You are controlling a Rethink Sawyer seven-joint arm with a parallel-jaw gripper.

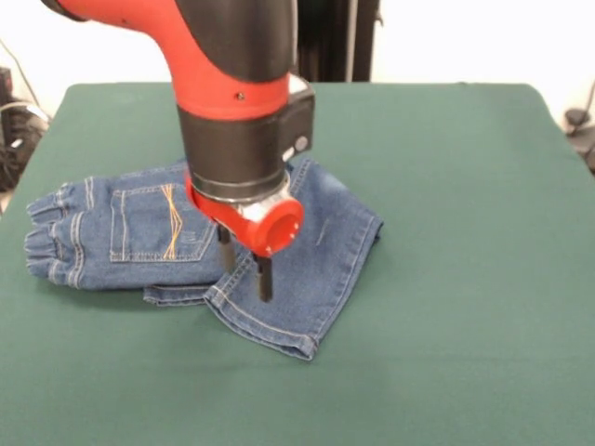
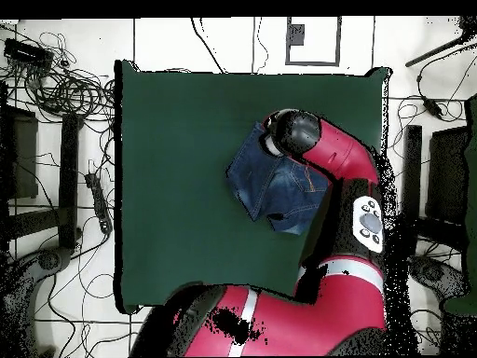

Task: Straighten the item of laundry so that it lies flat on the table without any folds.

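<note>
We see the pincer (image 1: 244,260) hanging point-down over the jeans (image 1: 139,232), its two dark fingers (image 1: 265,277) standing a little apart with bare denim showing between them, so it is parted and clamped on nothing; whether the tips actually touch the cloth we cannot tell. In the front view the fingers come down right at the spot where one trouser leg is folded across the rest of the garment, close to the folded hem edge. To the picture's left of the pincer lies the upper part of the jeans, with a back pocket (image 1: 156,223) bearing orange wavy stitching and, further left again, the gathered waistband (image 1: 46,246). To the picture's right of the pincer and nearer the camera, the folded leg (image 1: 311,269) spreads out at a slant, ending in a stitched hem corner below the fingers. Under all this we see the table (image 1: 446,279), covered in dark green, reaching well beyond the jeans to the picture's right. From overhead, the red and black arm (image 2: 345,158) covers part of the garment, and the jeans (image 2: 265,182) lie toward the right half of the green table (image 2: 177,168), folded into a lopsided shape rather than lying flat.
</note>
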